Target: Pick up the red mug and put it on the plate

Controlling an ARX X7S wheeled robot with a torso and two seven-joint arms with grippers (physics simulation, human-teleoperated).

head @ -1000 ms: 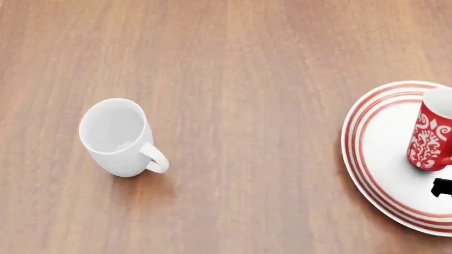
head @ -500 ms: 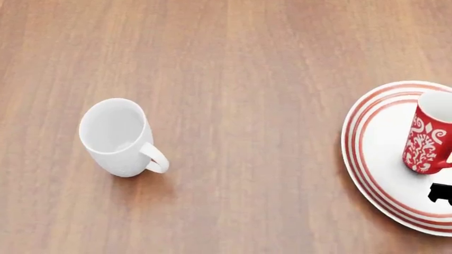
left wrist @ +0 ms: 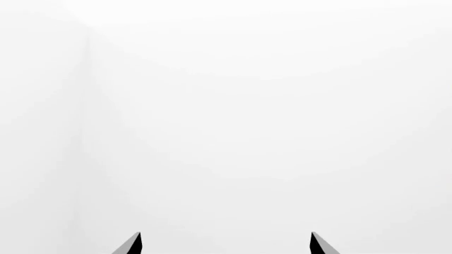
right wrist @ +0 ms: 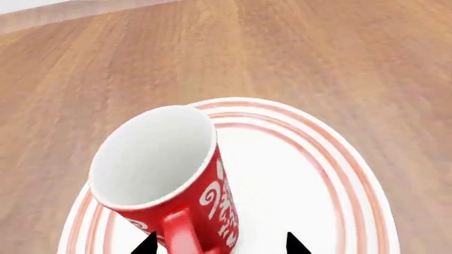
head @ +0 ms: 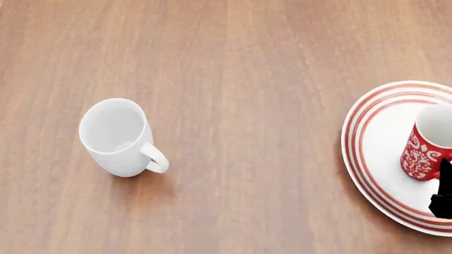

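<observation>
red mug (head: 426, 153) sits over the plate (head: 367, 159) at right edge of head view, handle between your right gripper's (right wrist: 220, 244) spread tips; grip unclear. left gripper (left wrist: 224, 244) wide, empty. release tilted and it tips over.

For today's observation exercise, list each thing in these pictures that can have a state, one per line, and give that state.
red mug: upright on the plate, empty, handle toward the right gripper.
plate: flat on the table, carrying the red mug.
white mug: upright on the table, empty, apart from the plate.
right gripper: open, fingertips either side of the red handle.
left gripper: open, holding nothing, facing a blank white background.
</observation>
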